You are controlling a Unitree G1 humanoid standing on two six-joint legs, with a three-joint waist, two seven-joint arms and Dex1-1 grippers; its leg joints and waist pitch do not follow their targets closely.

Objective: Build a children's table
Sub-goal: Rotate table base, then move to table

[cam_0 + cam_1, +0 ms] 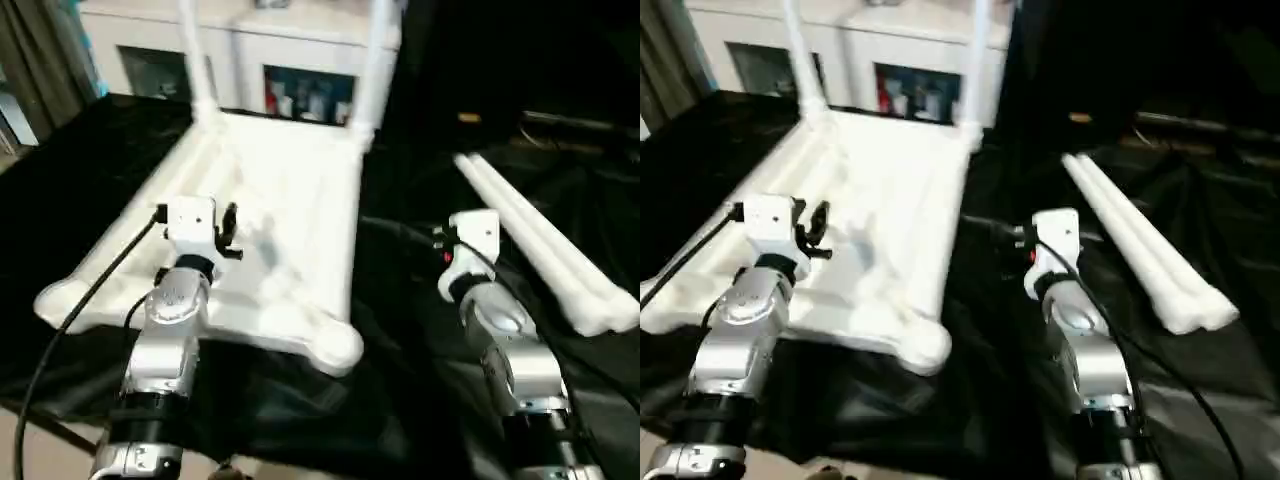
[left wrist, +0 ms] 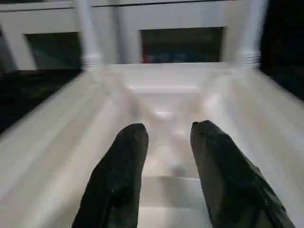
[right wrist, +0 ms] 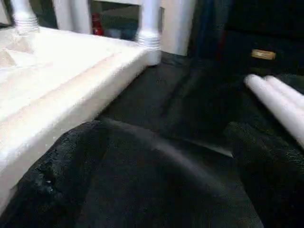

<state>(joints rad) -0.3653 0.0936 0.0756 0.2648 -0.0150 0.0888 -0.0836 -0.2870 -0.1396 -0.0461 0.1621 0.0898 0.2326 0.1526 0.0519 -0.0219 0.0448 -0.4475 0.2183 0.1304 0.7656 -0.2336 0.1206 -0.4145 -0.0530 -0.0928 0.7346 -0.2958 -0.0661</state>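
The small white plastic children's table top (image 1: 270,230) lies upside down on the large work table covered in black cloth (image 1: 420,390), ribbed underside facing up. It occupies the left and centre of the work surface.

Left gripper (image 2: 164,142): it hovers over the near part of the upturned underside. The two black fingers (image 2: 118,175) stand part-way apart with nothing between them; only the white ribbed surface shows through the gap. No contact with the plastic can be confirmed.

Far edge of the top: two white tubular legs stand upright in the rounded corner sockets, one at the far left (image 1: 192,50) and one at the far right (image 1: 372,60). These two legs appear fitted. How firmly they are seated cannot be told.

Near edge of the top: the rounded corner sockets at the near left (image 1: 55,300) and the near right (image 1: 335,345) are empty.

Right gripper (image 3: 166,156): it hangs low over the black cloth, between the table top's right edge and the loose legs. Its fingers are spread wide and hold nothing.

Far right: two more long white tubular legs (image 1: 545,250) lie flat, side by side and touching, well apart from the top.

Status, as a judgement: roughly half complete. Remaining work: pick up each loose leg, seat it in a near socket, then turn the table upright.
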